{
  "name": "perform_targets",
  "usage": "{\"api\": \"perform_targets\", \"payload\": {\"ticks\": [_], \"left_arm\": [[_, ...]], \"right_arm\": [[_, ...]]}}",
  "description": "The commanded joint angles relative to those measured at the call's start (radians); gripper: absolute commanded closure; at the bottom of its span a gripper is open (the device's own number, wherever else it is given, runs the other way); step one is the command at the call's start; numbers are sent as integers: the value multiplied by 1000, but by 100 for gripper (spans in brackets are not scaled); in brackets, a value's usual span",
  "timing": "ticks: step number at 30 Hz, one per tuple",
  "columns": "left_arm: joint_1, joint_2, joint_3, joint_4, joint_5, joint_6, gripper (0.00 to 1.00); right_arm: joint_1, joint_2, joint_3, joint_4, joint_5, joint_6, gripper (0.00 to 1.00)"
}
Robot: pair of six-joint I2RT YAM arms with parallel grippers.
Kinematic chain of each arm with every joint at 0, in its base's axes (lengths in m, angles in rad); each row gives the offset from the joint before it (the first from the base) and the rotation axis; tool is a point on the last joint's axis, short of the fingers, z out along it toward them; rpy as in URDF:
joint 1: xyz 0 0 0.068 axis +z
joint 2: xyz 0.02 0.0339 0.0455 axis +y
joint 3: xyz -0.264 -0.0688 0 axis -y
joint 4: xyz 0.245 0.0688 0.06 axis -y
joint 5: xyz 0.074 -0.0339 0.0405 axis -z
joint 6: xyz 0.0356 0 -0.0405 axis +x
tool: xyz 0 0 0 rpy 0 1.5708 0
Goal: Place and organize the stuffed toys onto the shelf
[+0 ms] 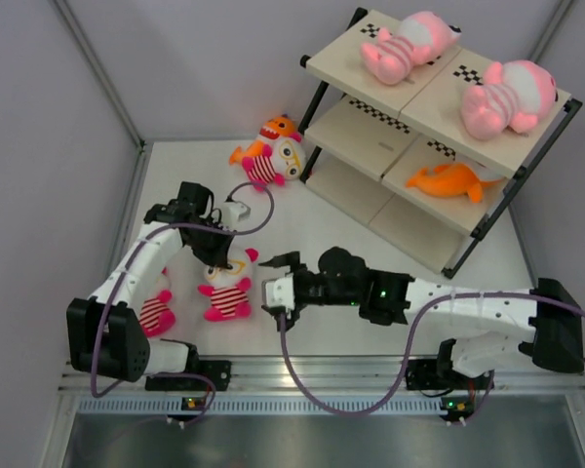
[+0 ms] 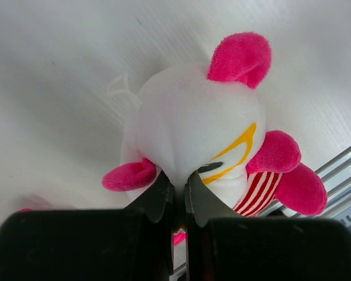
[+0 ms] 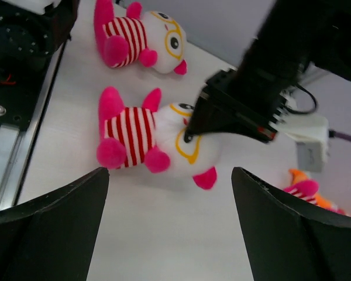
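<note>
— One striped toy (image 1: pixel 226 290) is being lifted off the table (image 1: pixel 322 219). Where is it against the left gripper (image 1: pixel 217 255)?
— Directly under it, with its body trailing toward 6 o'clock in the top view. The fingers (image 2: pixel 158 196) are clenched on its white face beside the yellow eye ring, jaws almost together.
— And the left arm?
— It runs from its base toward 1 o'clock, then folds back toward 5 o'clock, with the wrist tipped down over the toy's head.
— The other side?
— The right gripper (image 1: pixel 276 283) sits at the toy's 3 o'clock, just beside it but apart, jaws spread wide.
— Neighbours?
— A second striped toy (image 1: pixel 156 312) lies at 8 o'clock. The shelf (image 1: pixel 356 127) stands at 2 o'clock, well apart.
</note>
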Motion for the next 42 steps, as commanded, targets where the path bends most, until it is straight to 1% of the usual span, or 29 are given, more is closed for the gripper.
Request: {"api": "perform_targets", "payload": {"ticks": [1, 5, 7, 10, 16, 17, 19, 20, 21, 22, 23, 24, 26, 27, 29, 30, 32, 33, 34, 35, 38, 42], "left_arm": [[-3, -52, 75, -52, 94, -32, 100], [-3, -77, 115, -82, 109, -40, 100], [-3, -85, 121, -83, 106, -43, 100], [-3, -88, 142, -94, 114, -42, 100], [-3, -89, 158, -105, 146, -37, 100], [-3, -89, 156, -105, 148, -37, 100], [-3, -89, 158, -105, 155, -37, 100], [-3, -89, 161, -106, 157, -40, 100], [-3, -91, 159, -105, 158, -41, 100], [-3, -92, 159, -106, 160, -42, 100], [-3, -97, 159, -106, 161, -40, 100], [-3, -97, 159, -106, 163, -40, 100], [-3, -94, 158, -106, 161, -41, 100], [-3, -94, 158, -108, 158, -42, 100], [-2, -85, 165, -105, 134, -48, 100], [-2, -80, 171, -105, 114, -61, 80], [-2, -57, 214, -105, 18, -113, 37], [-2, -51, 237, -106, -19, -129, 2], [-2, -48, 281, -105, -65, -146, 1], [-2, -45, 300, -103, -134, -164, 1], [-2, -51, 363, -97, -228, -169, 1], [0, -66, 392, -80, -288, -163, 2]], "right_arm": [[97, 90, -29, 182, 97, -342, 13], [147, 223, -7, 265, 186, -489, 13], [156, 257, -1, 279, 186, -532, 13], [157, 315, 11, 258, 186, -540, 13], [154, 411, 3, 284, 267, -565, 12], [153, 424, 3, 317, 301, -572, 12], [148, 476, 15, 362, 339, -579, 15], [147, 492, 26, 362, 373, -578, 18], [147, 519, 52, 360, 385, -563, 43], [145, 530, 64, 359, 399, -553, 55], [145, 538, 78, 351, 420, -544, 63], [144, 552, 94, 312, 428, -537, 77], [138, 559, 137, 272, 454, -497, 91], [134, 561, 146, 247, 462, -483, 100], [124, 553, 154, 227, 468, -445, 100], [119, 540, 151, 209, 464, -432, 100], [93, 523, 149, 184, 457, -388, 100], [81, 514, 154, 163, 460, -369, 100], [64, 512, 167, 121, 464, -333, 100], [21, 509, 176, 95, 471, -317, 100], [-77, 500, 213, 12, 500, -282, 100], [-195, 472, 244, -17, 511, -263, 100]]}}
